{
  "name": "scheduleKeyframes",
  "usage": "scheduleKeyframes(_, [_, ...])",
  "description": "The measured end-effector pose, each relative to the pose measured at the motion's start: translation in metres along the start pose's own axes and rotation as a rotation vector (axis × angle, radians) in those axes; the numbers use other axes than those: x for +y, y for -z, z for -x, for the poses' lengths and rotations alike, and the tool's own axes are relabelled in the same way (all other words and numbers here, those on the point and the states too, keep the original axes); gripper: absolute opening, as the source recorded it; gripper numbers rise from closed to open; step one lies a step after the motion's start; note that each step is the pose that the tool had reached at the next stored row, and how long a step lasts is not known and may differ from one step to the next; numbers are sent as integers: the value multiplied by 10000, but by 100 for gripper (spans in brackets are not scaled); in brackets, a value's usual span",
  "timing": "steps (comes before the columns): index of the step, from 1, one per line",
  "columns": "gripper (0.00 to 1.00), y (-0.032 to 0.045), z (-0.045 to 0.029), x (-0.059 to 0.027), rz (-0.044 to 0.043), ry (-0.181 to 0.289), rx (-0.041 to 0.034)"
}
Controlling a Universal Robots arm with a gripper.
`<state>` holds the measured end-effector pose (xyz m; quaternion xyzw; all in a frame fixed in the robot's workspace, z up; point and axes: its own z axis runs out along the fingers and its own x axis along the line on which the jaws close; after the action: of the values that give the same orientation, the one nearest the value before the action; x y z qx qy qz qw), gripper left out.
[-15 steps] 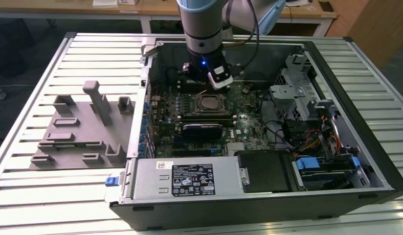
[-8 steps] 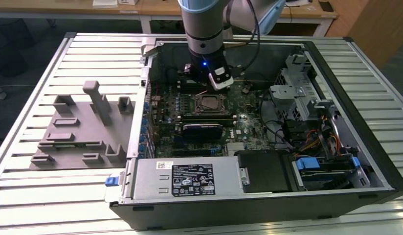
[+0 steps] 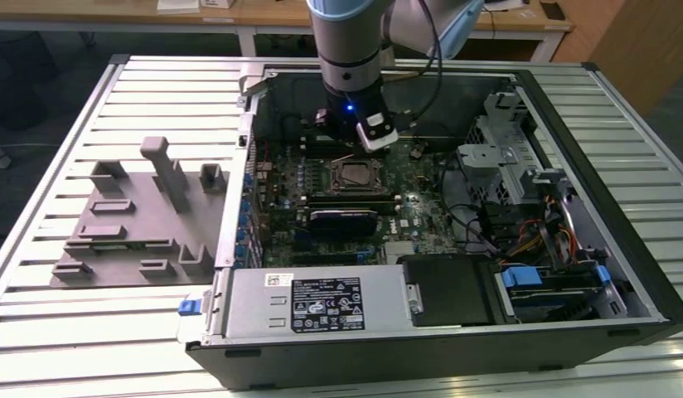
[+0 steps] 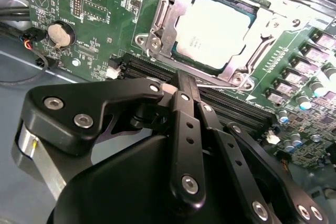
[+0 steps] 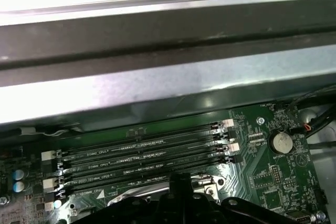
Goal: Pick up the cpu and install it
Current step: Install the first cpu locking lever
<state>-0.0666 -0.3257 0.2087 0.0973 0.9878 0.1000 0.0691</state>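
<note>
The gripper is hanging with its fingers pressed together, holding nothing. The cpu is already sitting in its socket, just ahead of the fingertips. The placing part looks done; the chip likely needs locking down. The memory slots are lying right under the tool, and the case wall is standing close behind.

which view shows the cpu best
The second wrist view: the cpu lies flat in the socket frame on the motherboard, its silver top plainly seen beyond the tool. In the exterior view it is a small square below the arm.
</note>
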Motion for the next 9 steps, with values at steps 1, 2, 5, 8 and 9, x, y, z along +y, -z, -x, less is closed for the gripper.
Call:
scheduleKeyframes(1, [11, -4, 3, 6, -11, -7, -3])
scheduleKeyframes(2, [11, -9, 6, 11, -21, -14, -6])
scheduleKeyframes(5, [11, -19, 8, 28, -57, -35, -15])
scheduleKeyframes(8, [11, -26, 6, 34, -64, -50, -19])
scheduleKeyframes(9, [11, -29, 5, 38, -67, -56, -21])
